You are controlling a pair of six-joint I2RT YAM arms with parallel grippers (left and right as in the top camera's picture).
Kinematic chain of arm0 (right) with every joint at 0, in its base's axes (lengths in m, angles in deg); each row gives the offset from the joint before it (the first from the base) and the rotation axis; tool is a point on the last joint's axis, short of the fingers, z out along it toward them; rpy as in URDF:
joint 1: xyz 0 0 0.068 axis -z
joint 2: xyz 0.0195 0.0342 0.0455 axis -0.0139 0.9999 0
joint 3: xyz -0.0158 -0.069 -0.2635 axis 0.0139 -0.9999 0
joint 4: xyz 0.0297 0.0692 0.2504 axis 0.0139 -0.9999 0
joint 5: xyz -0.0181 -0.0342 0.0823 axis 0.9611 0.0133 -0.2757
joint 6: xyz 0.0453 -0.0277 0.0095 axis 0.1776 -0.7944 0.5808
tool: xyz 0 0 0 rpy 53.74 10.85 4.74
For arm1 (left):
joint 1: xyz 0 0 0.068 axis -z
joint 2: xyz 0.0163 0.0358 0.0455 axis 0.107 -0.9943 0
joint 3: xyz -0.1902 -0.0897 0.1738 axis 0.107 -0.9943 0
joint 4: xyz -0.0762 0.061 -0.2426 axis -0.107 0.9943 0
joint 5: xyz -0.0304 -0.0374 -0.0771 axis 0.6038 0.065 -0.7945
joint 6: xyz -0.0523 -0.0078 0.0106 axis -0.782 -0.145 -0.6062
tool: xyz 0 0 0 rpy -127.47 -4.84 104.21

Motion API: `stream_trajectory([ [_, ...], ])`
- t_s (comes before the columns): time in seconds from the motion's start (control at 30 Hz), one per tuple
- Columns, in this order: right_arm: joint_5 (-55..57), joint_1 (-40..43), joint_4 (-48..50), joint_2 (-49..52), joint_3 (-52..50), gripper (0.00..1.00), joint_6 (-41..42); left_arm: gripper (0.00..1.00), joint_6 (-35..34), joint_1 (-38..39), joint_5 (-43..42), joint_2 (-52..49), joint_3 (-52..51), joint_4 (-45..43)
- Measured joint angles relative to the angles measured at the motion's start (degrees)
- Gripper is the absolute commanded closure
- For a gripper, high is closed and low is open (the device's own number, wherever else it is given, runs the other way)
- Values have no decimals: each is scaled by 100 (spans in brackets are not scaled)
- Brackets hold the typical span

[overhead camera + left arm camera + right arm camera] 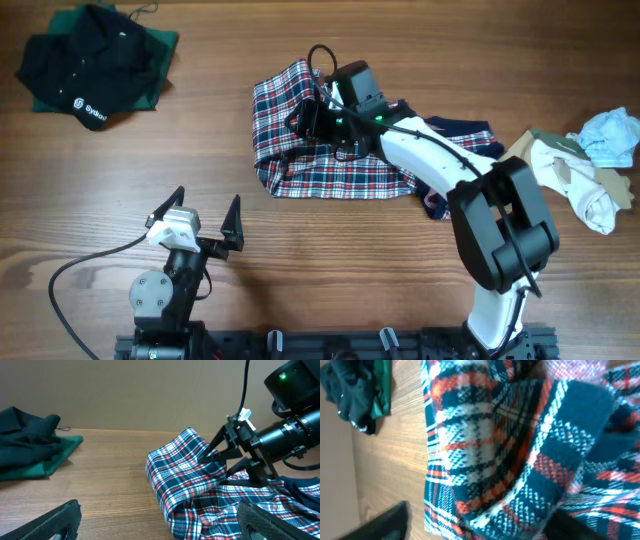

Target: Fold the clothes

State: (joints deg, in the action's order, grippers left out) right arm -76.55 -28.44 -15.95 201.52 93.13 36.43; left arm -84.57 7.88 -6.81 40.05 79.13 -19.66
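Plaid cloth, red-navy-white, bunched directly under right gripper, jaws spread astride a raised fold, no pinch evident | left gripper spread, empty, well apart | progress: early; plaid roughly doubled, unsquared; pale garments behind the wrist unfolded | black shirt far beyond fingertips: white print, "Synk…" legible

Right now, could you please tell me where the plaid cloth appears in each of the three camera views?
Overhead: plaid cloth at centre, just above the middle.
Left wrist: right of centre, in the lower half.
Right wrist: fills most of the frame, close up.
Shared landmark: the black and green garments, top left overhead, far left for the left wrist, top-left corner for the right wrist.
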Motion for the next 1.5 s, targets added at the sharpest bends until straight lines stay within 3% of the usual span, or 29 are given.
stream_trajectory([
  [0.07,90,-74,15,0,0,64,66,0,0,0,0,0,0,0],
  [0.2,175,-186,101,2,0,86,70,0,0,0,0,0,0,0],
  [0.37,284,-413,498,4,-2,95,35,0,0,0,2,0,0,0],
  [0.7,291,-1283,1368,4,0,95,-22,0,0,0,0,0,0,0],
  [0.83,264,-1554,1434,4,0,87,-35,0,0,0,2,0,0,0],
  [0.87,232,-1624,1464,4,0,76,-24,0,0,0,0,0,0,0],
  [0.9,118,-1720,1497,4,0,43,-7,0,0,0,2,0,0,0],
  [0.93,68,-1746,1515,4,0,28,-17,0,0,0,2,0,0,0],
  [0.97,-13,-1792,1537,4,0,23,-17,0,0,0,0,0,0,0],
  [1.27,-240,-1770,2256,4,0,23,-203,0,0,0,2,0,0,0],
  [1.37,-328,-1283,2133,-57,0,23,-245,0,0,0,2,0,0,0],
  [1.5,-527,-44,1937,-531,0,20,-262,0,0,0,2,0,0,0],
])
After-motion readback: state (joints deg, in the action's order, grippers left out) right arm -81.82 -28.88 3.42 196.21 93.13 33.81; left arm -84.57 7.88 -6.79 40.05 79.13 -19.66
